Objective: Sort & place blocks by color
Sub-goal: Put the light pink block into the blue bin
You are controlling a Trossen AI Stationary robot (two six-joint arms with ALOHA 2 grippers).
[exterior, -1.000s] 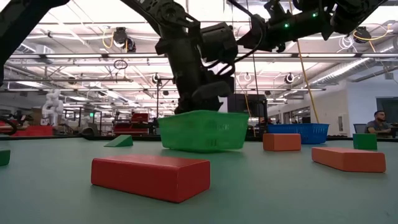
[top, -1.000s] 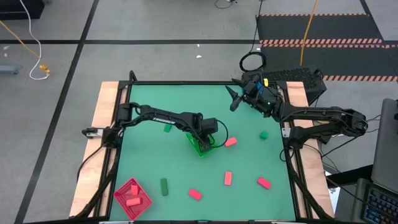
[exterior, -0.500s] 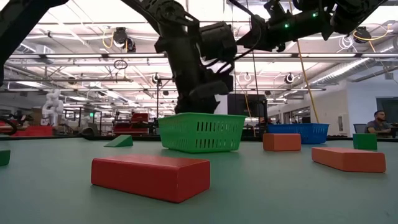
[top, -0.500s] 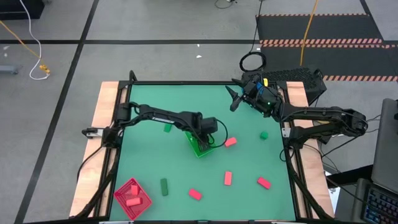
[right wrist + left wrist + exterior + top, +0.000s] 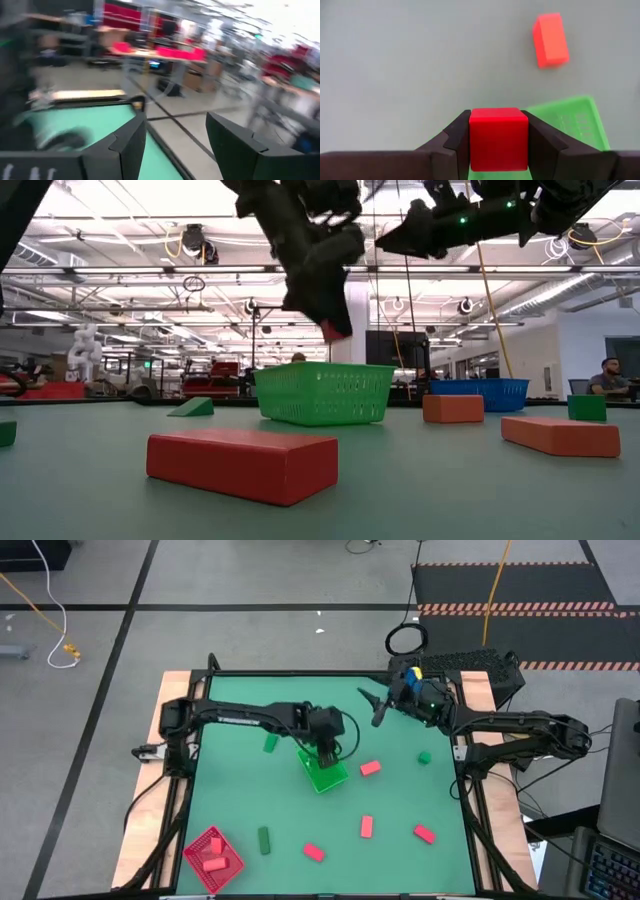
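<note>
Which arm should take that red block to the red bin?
Left. Its gripper is already shut on the red block, raised over the green bin. The right gripper is empty, far from the red bin.

Above green bin [image 5: 327,776]: blocked by left gripper [image 5: 326,752] gripping a red block [image 5: 498,138].
Bin's right: pink block [image 5: 370,768] near.
Bin's front: bare table [image 5: 300,820].

Cut off at the frame bottom in the left wrist view — green bin [image 5: 572,130]. Right wrist view — smeared by blur.
</note>
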